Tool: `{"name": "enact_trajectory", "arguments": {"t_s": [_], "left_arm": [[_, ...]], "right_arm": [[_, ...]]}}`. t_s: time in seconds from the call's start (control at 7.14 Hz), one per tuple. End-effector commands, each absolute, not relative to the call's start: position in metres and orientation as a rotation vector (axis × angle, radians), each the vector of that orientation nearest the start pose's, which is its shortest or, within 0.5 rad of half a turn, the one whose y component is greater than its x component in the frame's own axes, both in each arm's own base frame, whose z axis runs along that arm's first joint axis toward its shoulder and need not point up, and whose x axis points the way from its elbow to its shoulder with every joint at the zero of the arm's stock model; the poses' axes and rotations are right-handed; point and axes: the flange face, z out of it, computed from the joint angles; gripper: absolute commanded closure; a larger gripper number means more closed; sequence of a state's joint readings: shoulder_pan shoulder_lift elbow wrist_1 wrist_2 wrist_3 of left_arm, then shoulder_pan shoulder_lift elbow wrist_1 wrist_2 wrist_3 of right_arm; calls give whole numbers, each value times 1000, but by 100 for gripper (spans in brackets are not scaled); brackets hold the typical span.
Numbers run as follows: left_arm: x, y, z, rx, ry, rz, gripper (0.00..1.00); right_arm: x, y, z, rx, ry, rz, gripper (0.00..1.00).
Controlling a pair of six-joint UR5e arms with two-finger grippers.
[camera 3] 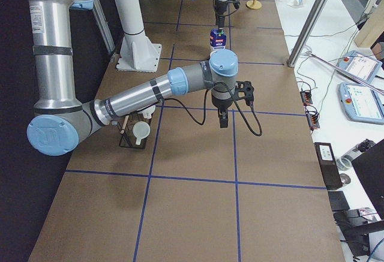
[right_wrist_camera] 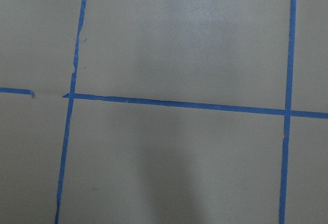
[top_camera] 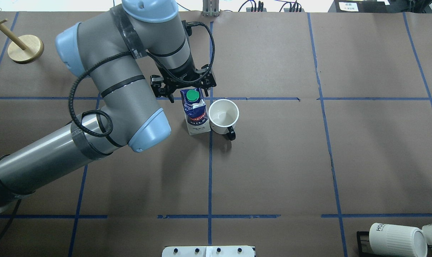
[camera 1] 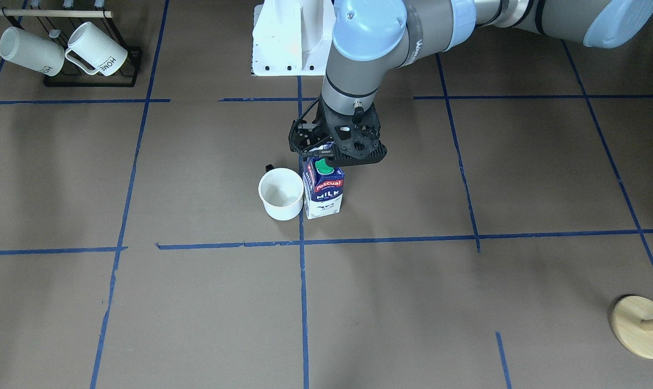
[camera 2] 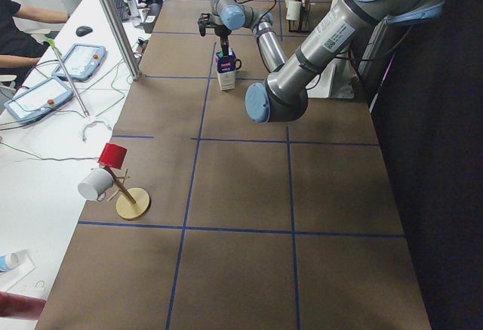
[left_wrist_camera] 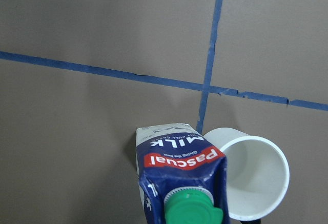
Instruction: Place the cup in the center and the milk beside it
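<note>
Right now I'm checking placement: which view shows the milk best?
Exterior front-facing: the milk stands upright with its label readable, right beside the cup. The overhead view shows mainly its cap and sloped top, the left wrist view a steep close-up, and the side views only a tiny carton.

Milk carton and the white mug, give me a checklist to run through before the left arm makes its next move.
1. The dark-blue and white gable-top milk carton stands upright on the brown table: ok.
2. The plain white mug stands upright, close by the blue tape crossing: ok.
3. The carton is right beside the mug: ok. Whether they touch: cannot tell.
4. Whether the left hand, at the carton's top, is gripping or open: open.
5. The right hand is well away from both: ok.
</note>
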State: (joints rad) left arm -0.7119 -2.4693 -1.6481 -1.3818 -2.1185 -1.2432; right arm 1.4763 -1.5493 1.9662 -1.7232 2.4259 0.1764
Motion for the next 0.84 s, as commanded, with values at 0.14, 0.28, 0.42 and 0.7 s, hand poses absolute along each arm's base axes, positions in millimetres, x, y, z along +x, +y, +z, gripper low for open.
{"name": "enact_trajectory", "arguments": {"t_s": [0.14, 0.28, 0.42, 0.7], "left_arm": [[385, -485, 88, -40, 874, -123, 0], [328, -483, 127, 23, 840, -57, 0], [276, -488, 174, 51, 824, -1, 0], [159, -515, 275, 44, 827, 98, 0]], "right_arm": [[17, -484, 484, 118, -809, -20, 0], [19, -486, 505, 94, -774, -21, 0], [35, -484, 533, 79, -768, -42, 0], [55, -452, 572, 52, -780, -65, 0]]}}
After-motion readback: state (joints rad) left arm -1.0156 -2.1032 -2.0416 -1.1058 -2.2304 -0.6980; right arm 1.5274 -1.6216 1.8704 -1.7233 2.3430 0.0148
